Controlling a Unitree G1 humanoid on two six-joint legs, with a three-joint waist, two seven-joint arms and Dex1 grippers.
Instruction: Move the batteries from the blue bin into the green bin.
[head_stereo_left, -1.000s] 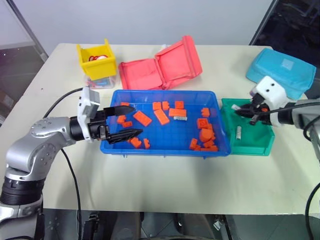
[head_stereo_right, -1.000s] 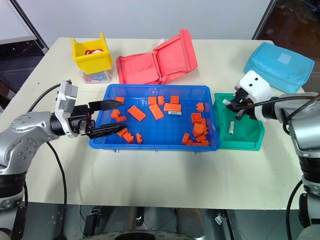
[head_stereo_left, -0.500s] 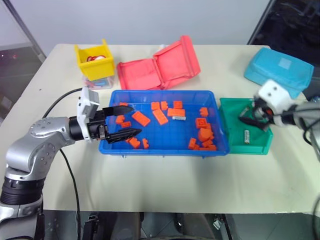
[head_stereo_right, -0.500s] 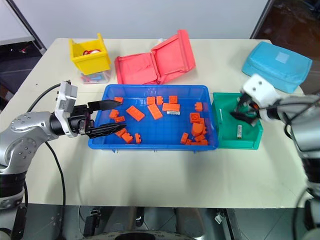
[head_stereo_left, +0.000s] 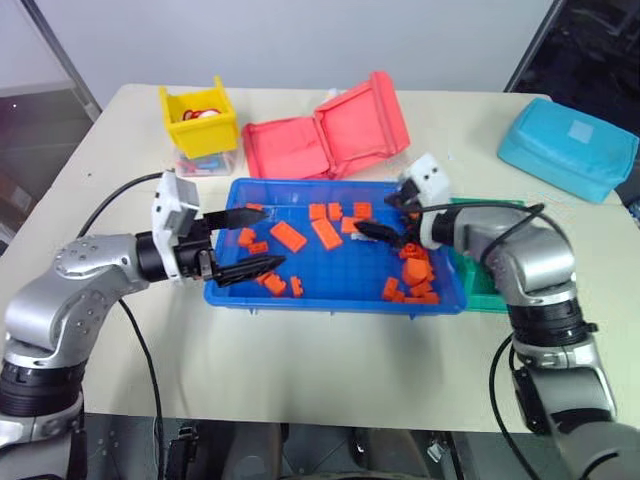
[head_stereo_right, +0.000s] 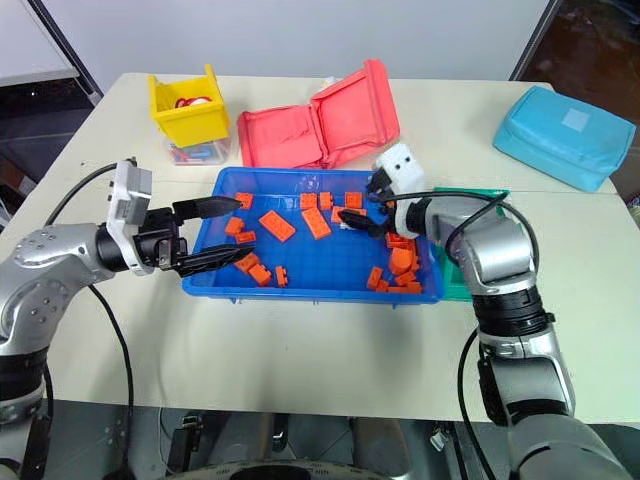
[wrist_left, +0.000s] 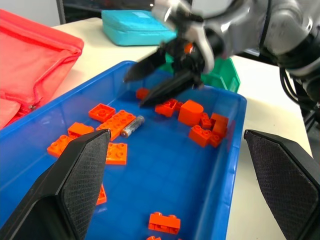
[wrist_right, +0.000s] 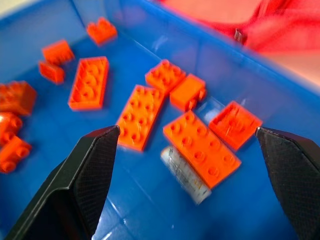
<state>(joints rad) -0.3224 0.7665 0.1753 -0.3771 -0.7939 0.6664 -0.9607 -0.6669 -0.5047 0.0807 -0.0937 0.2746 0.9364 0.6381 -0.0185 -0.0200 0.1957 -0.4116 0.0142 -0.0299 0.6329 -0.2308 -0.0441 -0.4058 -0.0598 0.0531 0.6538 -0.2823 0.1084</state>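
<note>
From the head view I have the right gripper (head_stereo_left: 378, 232) spread wide over the blue bin (head_stereo_left: 330, 293), the left gripper (head_stereo_left: 250, 243) open at its other end. Right wrist view: one of the batteries (wrist_right: 184, 173) lies beside an orange brick (wrist_right: 201, 148), between my fingers (wrist_right: 95, 170), lined up for grasping; the green bin (head_stereo_left: 484, 296) waits out of view.

A pale cream table (head_stereo_right: 300, 350) with rounded corners carries everything. Near its middle lies the wide, shallow blue plastic bin (head_stereo_right: 300, 290). Just beside it, on the robot's right, stands the small teal-green plastic bin (head_stereo_right: 490, 193), mostly hidden. Behind the blue bin lies an open red fabric case (head_stereo_right: 320, 125). At the far left corner stands a small yellow plastic bin (head_stereo_right: 185, 120), and at the far right corner lies a light-blue zipped fabric pouch (head_stereo_right: 565, 135).
</note>
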